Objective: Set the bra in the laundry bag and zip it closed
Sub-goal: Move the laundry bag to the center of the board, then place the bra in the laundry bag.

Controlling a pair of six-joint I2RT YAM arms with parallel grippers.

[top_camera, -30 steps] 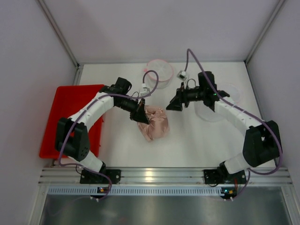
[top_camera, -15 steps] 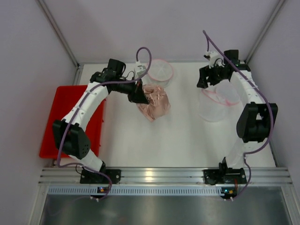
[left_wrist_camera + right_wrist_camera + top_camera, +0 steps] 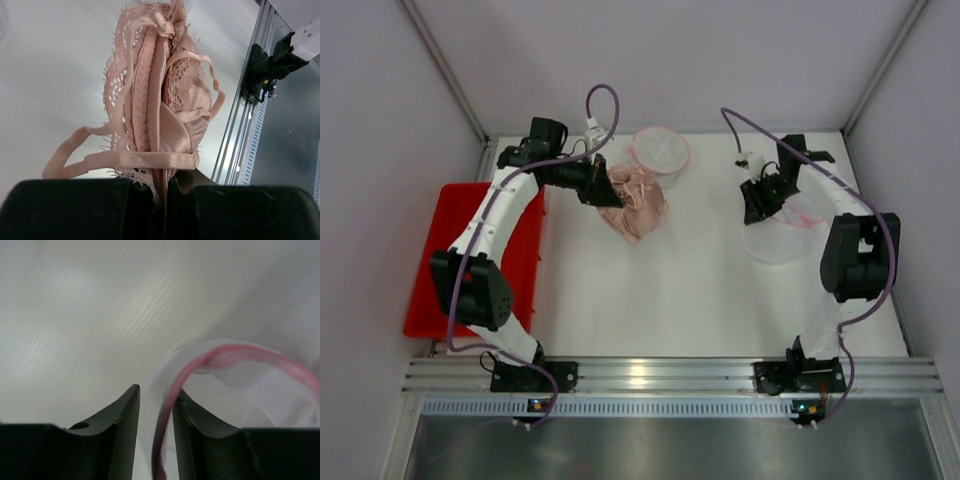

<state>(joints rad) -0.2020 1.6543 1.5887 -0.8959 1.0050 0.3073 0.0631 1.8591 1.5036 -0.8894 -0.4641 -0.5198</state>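
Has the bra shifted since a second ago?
Yes. The bra, pinched in the left claw, moved away from the front rail, toward the back wall.

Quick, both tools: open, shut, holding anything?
Left tool: shut on the bra.
Right tool: jaws narrow around the laundry bag rim; grip cannot be told.

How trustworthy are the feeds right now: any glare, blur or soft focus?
Top external: even light, sharp, one glare patch on the front rail. Left wrist: the bra is crisp down to the lace, the left claw just black. Right wrist: moving fast, so the laundry bag and its pink rim are blurred, with pale glare bands across the table.
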